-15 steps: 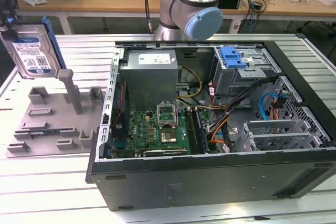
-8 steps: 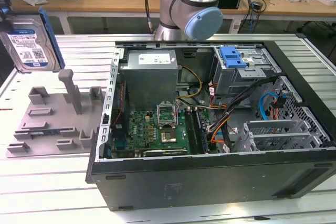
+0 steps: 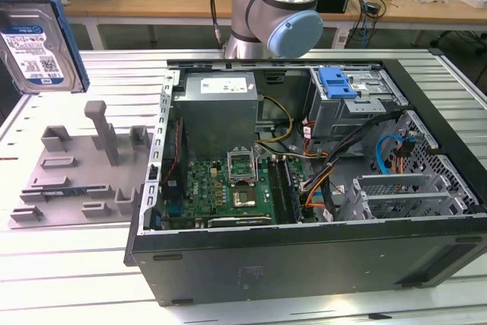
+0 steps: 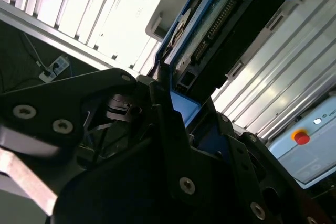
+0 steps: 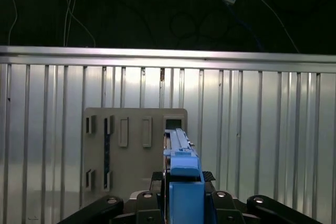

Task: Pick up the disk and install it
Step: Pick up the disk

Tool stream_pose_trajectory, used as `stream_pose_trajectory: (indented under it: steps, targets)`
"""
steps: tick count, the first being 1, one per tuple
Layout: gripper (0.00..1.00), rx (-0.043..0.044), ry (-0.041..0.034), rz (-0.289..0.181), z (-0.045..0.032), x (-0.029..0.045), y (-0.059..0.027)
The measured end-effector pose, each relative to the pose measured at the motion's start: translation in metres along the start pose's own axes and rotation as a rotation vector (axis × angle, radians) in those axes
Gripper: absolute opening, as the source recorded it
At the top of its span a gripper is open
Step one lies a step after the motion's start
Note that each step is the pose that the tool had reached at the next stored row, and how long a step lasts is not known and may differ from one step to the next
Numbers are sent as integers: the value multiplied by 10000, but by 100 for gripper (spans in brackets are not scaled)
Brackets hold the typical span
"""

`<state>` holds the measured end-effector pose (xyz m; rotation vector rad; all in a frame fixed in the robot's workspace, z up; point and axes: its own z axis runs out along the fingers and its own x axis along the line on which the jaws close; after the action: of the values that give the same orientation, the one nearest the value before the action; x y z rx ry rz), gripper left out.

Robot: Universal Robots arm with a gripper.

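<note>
The disk [image 3: 34,47] hangs upright in the air at the exterior view's far left, above the grey tray [image 3: 76,165]. It shows its silver face, white-and-blue label and blue carrier frame. In the first wrist view the disk [image 5: 181,163] stands edge-on between the black fingers of my gripper [image 5: 184,190], with the grey tray [image 5: 134,150] on the table below it. In the second wrist view the disk [image 4: 220,30] sticks out from my gripper [image 4: 178,111], which is shut on its blue carrier end.
An open computer case [image 3: 304,264] lies on the slatted metal table [image 3: 76,279]. Its drive cage with a blue latch [image 3: 338,85] sits at the far right corner. The arm's base [image 3: 274,5] stands behind the case. A wooden desk with cables is at the back.
</note>
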<state>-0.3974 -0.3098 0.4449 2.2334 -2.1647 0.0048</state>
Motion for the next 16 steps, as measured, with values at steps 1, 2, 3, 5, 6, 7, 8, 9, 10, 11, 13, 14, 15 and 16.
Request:
stream_pose_trajectory:
  steps: [1,2,3,5,6,7,8,9,10,11,13,14,15,16]
  targets:
    - [37,-1,0,0,-61,2,0]
    - [37,1,0,0,-119,3,1]
    - [37,-1,0,1,-150,4,1]
    - [37,0,0,-1,-237,6,0]
    - [37,0,0,-1,-265,7,0]
    - [37,0,0,0,-291,7,0]
    - [37,0,0,0,-319,8,0]
    - [37,0,0,0,-344,9,-1]
    - [37,1,-1,0,-376,10,-1]
    - [37,-1,0,0,-399,10,-1]
    - [37,-1,0,0,-407,10,-1]
    - [37,1,-1,0,-407,10,-1]
    - [37,1,-1,0,-407,10,-1]
    - [37,1,0,0,-407,10,-1]
